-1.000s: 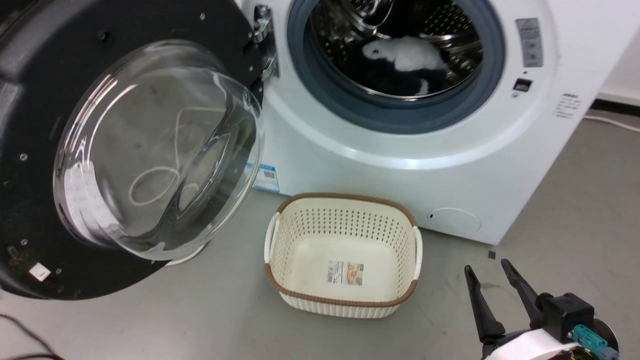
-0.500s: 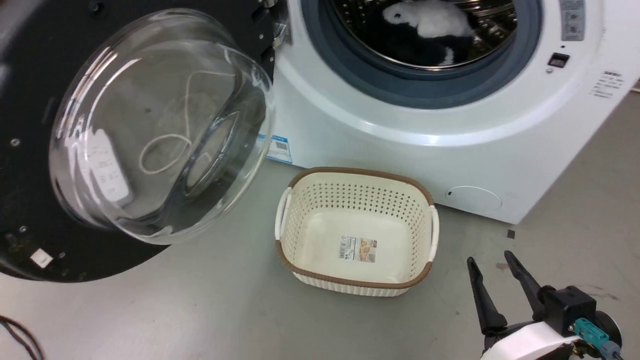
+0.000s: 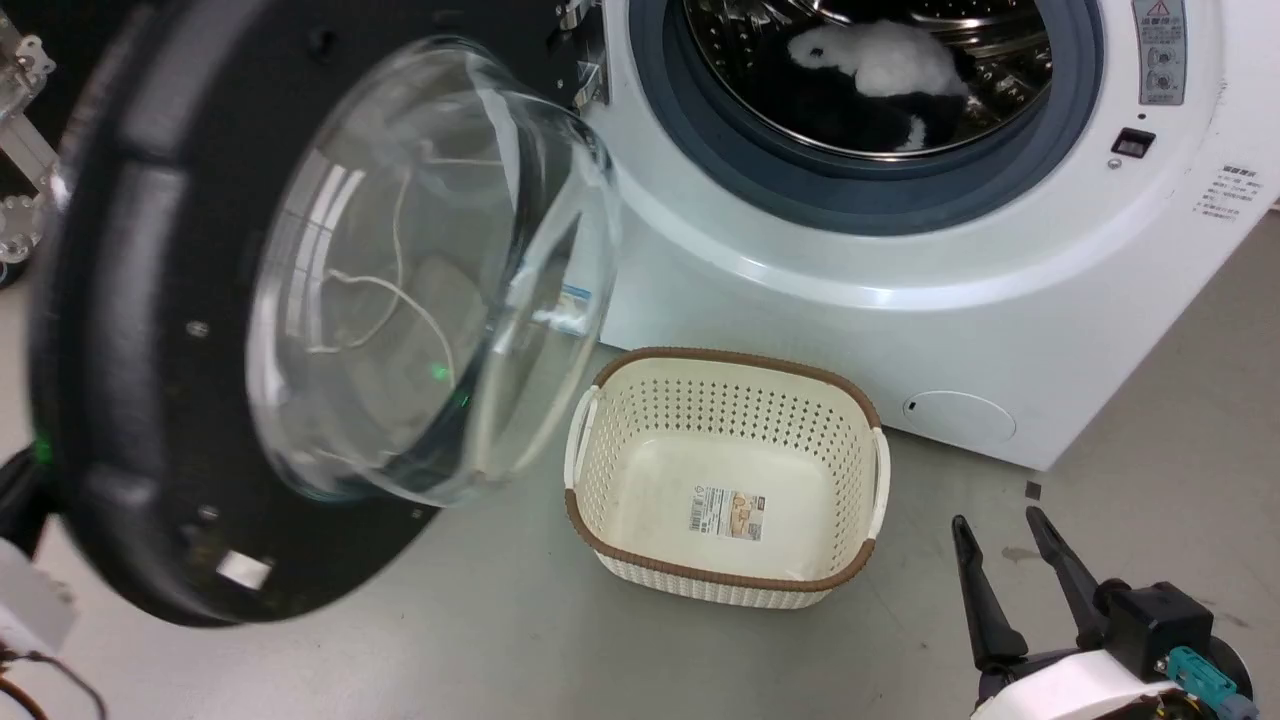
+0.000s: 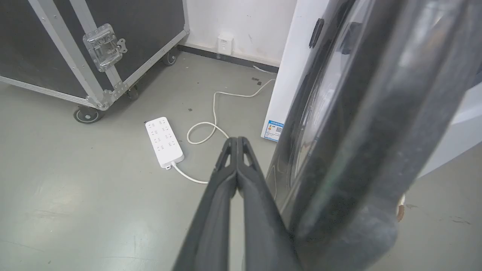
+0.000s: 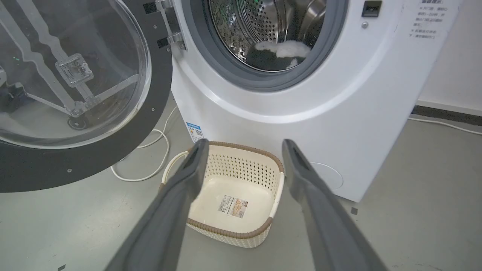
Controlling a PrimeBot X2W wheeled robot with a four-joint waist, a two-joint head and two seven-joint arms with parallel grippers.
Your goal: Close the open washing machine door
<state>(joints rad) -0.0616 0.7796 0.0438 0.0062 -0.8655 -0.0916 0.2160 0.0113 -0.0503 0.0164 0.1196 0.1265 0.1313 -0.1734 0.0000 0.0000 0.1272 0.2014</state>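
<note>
- The washing machine door (image 3: pixel 150 400) hangs wide open, swung out to the left of the washing machine (image 3: pixel 900 330), its glass bowl (image 3: pixel 420 270) bulging forward. The porthole is uncovered.
- Left gripper (image 4: pixel 236 140): fingers pressed together with nothing between them, just beside the door's outer face. Contact, I can't make out.
- Right gripper (image 3: pixel 997 520) sits low on the right, fingers spread and empty, well apart from the door.
- Cream basket (image 3: pixel 728 354) on the floor before the machine — black-and-white laundry (image 3: pixel 880 70) in the drum.
</note>
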